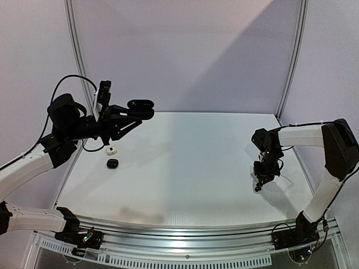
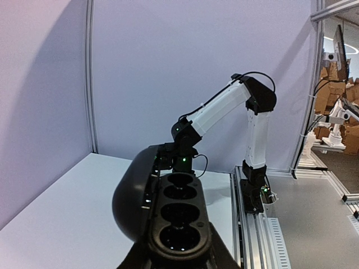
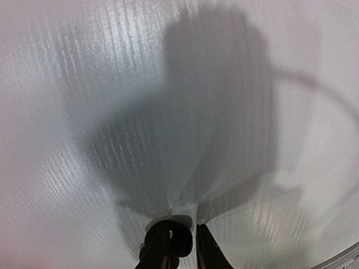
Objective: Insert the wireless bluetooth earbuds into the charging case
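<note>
L gripper (image 1: 134,116) clamps open black charging case (image 2: 179,224) aloft at left, sockets look empty; R gripper (image 1: 259,182) part open at a black earbud (image 3: 180,241) on table (image 1: 196,168), well apart from case, so nothing inserted yet, early.

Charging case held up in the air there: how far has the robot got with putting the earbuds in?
Done: the left gripper holds the charging case up, lid open. Its wells look empty. Not in hand yet: the right gripper is part open at a black earbud on the table. Still to do: gripping it, carrying it across and seating it; a white piece and a black piece lie on the table too.
</note>
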{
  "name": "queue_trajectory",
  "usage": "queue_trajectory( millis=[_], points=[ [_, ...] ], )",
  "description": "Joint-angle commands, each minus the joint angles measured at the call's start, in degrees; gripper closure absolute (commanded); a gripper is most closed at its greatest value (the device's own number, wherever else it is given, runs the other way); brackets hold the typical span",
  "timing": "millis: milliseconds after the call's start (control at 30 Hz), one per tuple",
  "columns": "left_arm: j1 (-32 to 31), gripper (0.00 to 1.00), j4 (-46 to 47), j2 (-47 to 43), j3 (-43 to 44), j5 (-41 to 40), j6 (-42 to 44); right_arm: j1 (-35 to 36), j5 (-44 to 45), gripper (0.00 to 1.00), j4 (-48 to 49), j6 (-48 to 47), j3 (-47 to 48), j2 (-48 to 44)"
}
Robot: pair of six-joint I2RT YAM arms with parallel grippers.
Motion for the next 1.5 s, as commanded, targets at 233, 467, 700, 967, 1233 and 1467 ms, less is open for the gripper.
queue_trajectory(
  millis=[233,467,700,967,1233,1467],
  points=[
    [0.73,1.00,0.86,-0.01,-0.48,-0.19,-0.11,0.08,-5.42,0.94,-0.32,0.71,-3.04,1.98],
    [0.80,1.00,0.94,-0.03,-0.57,-0.23,-0.18,0.07,-5.01,0.94,-1.27,0.80,-2.30,0.56],
    [0.81,1.00,1.19,-0.11,-0.69,-0.26,-0.38,0.08,-6.59,0.86,-1.29,1.14,-2.88,-0.29],
    [0.81,1.00,1.11,-0.08,-0.75,-0.25,-0.37,0.08,-8.18,0.88,1.01,1.51,-6.69,0.22],
    [0.81,1.00,1.03,0.25,-0.48,0.02,-0.46,0.08,-7.86,0.93,3.30,2.31,-8.49,0.49],
    [0.81,1.00,0.96,0.24,-0.39,0.03,-0.37,0.24,-4.44,1.00,3.46,1.94,-5.94,-2.98]
  ],
)
